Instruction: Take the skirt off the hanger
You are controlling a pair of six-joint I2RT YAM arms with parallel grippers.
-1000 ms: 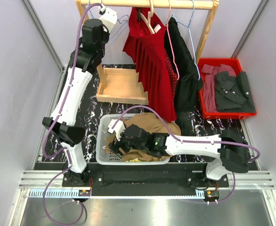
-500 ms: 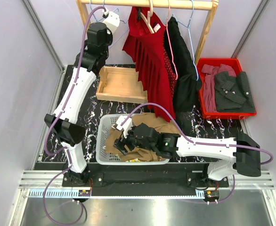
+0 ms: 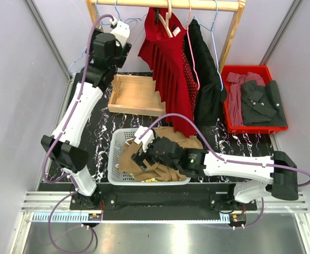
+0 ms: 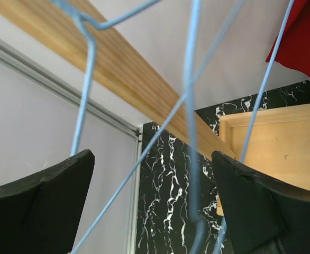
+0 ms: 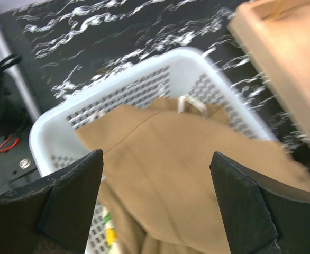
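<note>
Left gripper [image 4: 155, 203]: gaped round blue wire hanger [image 4: 189, 106], eleven o'clock.
Right gripper [image 5: 155, 203]: gaped over tan cloth skirt [image 5: 160, 153].
Risk: hanger could snag on retreat.

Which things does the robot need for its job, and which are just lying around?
Job: tan fabric skirt, white plastic mesh basket, light blue wire hanger.
Lying about: shallow wooden tray, red plastic bin, red pleated dress, black hanging garment.

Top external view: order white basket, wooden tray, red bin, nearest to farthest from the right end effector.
1. White basket: directly below the right end effector, near edge.
2. Wooden tray: behind the basket, left of centre.
3. Red bin: far right, toward the back.
</note>
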